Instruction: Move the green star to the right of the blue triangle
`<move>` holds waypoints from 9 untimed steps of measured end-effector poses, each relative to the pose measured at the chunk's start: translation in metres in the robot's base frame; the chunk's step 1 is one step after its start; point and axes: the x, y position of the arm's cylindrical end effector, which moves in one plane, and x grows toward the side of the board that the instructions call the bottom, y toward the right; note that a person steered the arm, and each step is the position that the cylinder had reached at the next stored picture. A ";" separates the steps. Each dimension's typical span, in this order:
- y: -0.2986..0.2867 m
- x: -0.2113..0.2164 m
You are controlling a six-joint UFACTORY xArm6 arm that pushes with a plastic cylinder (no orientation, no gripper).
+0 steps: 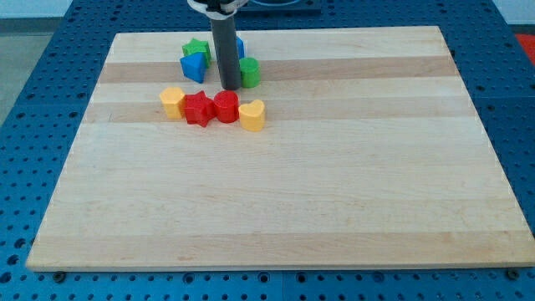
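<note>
The green star [197,48] lies near the view's top, touching the upper edge of a blue block [194,67] just below it. Another blue block [239,47] shows only partly behind the rod; its shape cannot be made out. My tip [228,87] rests on the board between the blue block on its left and a green round block [249,72] on its right, just above the red blocks. It is to the lower right of the green star, apart from it.
A row lies below the tip: a yellow block [172,102], a red star [197,109], a red round block [226,106] and a yellow heart [252,114]. The wooden board [276,201] sits on a blue perforated table.
</note>
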 end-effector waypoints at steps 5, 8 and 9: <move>0.066 0.012; 0.026 -0.027; 0.024 -0.027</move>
